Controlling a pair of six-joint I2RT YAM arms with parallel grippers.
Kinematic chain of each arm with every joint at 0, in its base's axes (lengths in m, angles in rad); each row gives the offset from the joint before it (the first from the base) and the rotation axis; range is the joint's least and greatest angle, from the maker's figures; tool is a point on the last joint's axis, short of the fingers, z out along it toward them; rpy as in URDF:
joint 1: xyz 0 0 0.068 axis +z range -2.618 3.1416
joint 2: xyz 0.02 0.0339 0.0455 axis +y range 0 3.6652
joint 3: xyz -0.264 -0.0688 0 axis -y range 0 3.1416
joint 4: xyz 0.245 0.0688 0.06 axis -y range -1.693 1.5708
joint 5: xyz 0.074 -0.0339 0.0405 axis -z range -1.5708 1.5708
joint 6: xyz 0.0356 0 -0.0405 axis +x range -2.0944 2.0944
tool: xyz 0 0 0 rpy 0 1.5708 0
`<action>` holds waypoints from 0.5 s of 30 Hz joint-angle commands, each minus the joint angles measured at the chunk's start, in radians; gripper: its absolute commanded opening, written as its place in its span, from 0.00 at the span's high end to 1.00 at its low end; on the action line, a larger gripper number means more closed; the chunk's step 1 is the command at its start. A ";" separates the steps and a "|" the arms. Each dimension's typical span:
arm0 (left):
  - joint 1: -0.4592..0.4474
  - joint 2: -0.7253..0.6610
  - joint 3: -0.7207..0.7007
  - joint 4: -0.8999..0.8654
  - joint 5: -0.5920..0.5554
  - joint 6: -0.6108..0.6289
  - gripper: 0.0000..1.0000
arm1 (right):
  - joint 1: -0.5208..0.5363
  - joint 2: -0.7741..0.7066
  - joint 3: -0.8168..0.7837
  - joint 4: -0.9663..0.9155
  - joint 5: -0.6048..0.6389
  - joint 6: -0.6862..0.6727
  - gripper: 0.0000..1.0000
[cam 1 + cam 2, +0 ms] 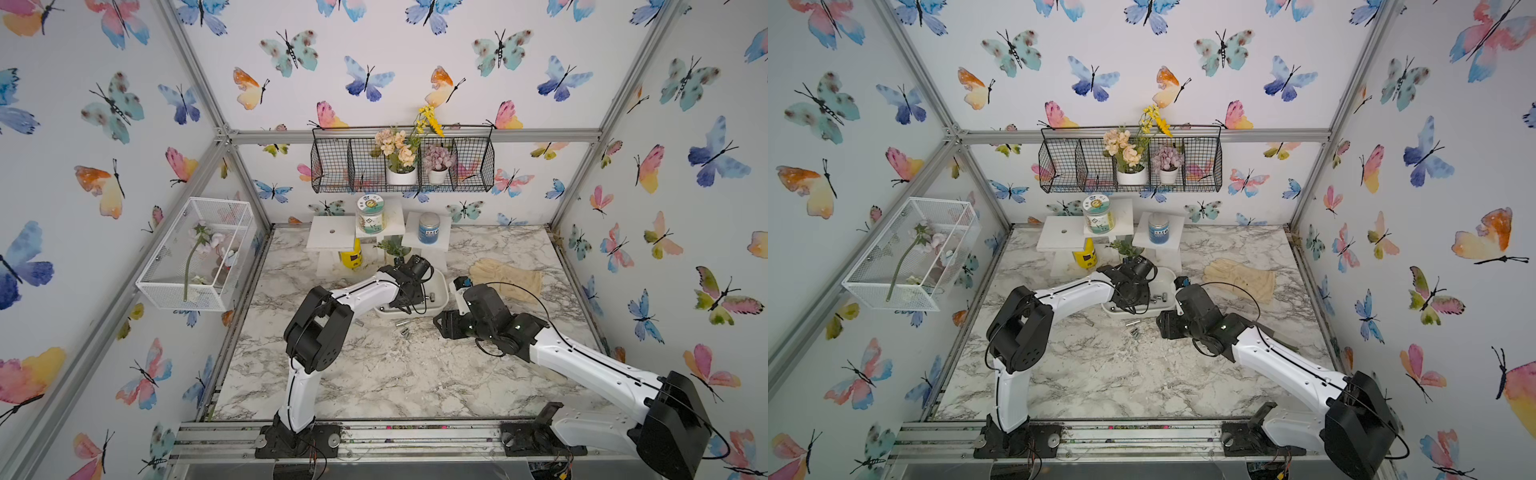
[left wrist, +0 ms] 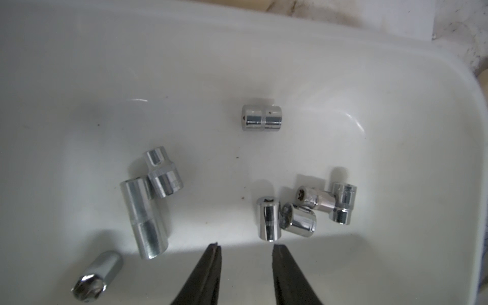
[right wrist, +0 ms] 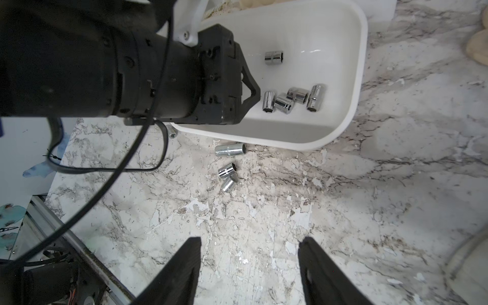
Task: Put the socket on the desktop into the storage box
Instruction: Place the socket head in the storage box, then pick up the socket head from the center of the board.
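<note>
**Left pincer parted inside the tub; loose sockets lie on the marble**

Closest to the arms' bases is the flat white desktop with grey-black marble veining (image 1: 374,374). The right gripper (image 3: 249,240) hovers low above it, its jaws set wide apart with nothing between them.

Just beyond that pincer, loose sockets lie on their sides on the desktop. Two short chromed sockets (image 3: 227,169) touch each other. A long chromed steel socket (image 3: 230,150) sits a little farther on, just beside the near wall of the tub. A fourth socket (image 3: 171,132) lies by the same wall, partly hidden behind the left arm's black cable.

Next comes the shallow glossy white rectangular storage box (image 3: 351,79), resting on the desktop. The left wrist view shows eight chromed sockets on its floor:
- a single socket (image 2: 262,117) lying alone
- a cluster of four sockets (image 2: 298,219) touching one another
- a tall socket (image 2: 144,219) touching a stubby socket (image 2: 163,171)
- a blurred socket (image 2: 96,277) near the picture's edge

The left gripper (image 2: 245,247) reaches down into the box. Its jaws are parted by a narrow gap and hold nothing, and its tips are just beside the cluster. I cannot tell whether they touch the floor.

Farther back, a cream fabric glove (image 1: 507,278) lies flat on the desktop, apart from the box. At the rear wall, a blue-labelled jar (image 1: 429,227) stands on a white stand.
</note>
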 commanded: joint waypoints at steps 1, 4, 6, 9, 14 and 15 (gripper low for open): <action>0.001 -0.095 -0.035 0.008 -0.009 0.012 0.59 | -0.005 0.025 0.036 -0.027 0.006 -0.010 0.35; 0.002 -0.149 -0.080 0.016 -0.015 0.015 0.51 | -0.004 0.049 0.047 -0.024 -0.005 -0.012 0.34; 0.001 -0.194 -0.117 0.025 -0.018 0.017 0.43 | -0.003 0.056 0.050 -0.011 -0.011 -0.012 0.33; 0.003 -0.258 -0.167 0.028 -0.027 0.023 0.37 | -0.001 0.072 0.053 0.011 -0.022 -0.010 0.02; 0.013 -0.399 -0.283 0.011 -0.062 0.018 0.35 | 0.036 0.134 0.083 0.022 -0.006 -0.008 0.01; 0.019 -0.429 -0.311 0.011 -0.067 0.014 0.35 | 0.047 0.147 0.089 0.022 0.003 -0.008 0.01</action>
